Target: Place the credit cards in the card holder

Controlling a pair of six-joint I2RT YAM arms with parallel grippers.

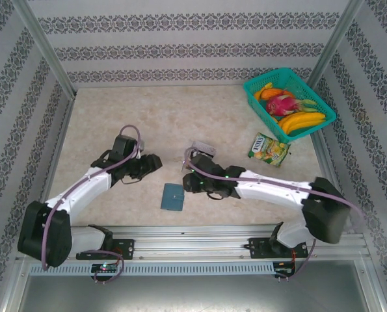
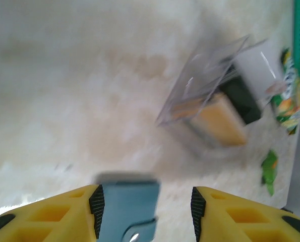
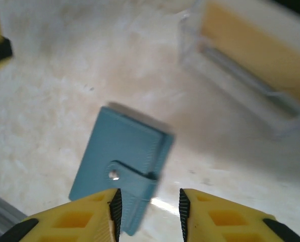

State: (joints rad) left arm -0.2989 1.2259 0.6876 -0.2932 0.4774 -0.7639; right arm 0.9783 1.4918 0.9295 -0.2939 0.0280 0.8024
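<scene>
The teal card holder (image 1: pixel 173 197) lies shut on the table between the two arms, its snap dot facing up. My left gripper (image 2: pixel 147 212) is open above it, and the card holder (image 2: pixel 127 206) shows by its left finger, apart from the right one. My right gripper (image 3: pixel 150 212) is open too, with the card holder (image 3: pixel 122 161) lying below and left of its jaws. The credit cards sit in a clear tray (image 2: pixel 210 85): a tan one (image 2: pixel 218 121), a black one (image 2: pixel 243 98) and a whitish one (image 2: pixel 258 65). The tan card (image 3: pixel 250 50) is also seen from the right wrist.
A green-yellow snack packet (image 1: pixel 268 149) lies right of the clear tray (image 1: pixel 203 151). A teal basket (image 1: pixel 289 104) of fruit stands at the back right. Patterned walls close off the table's sides and back. A metal rail (image 1: pixel 232 244) runs along the near edge.
</scene>
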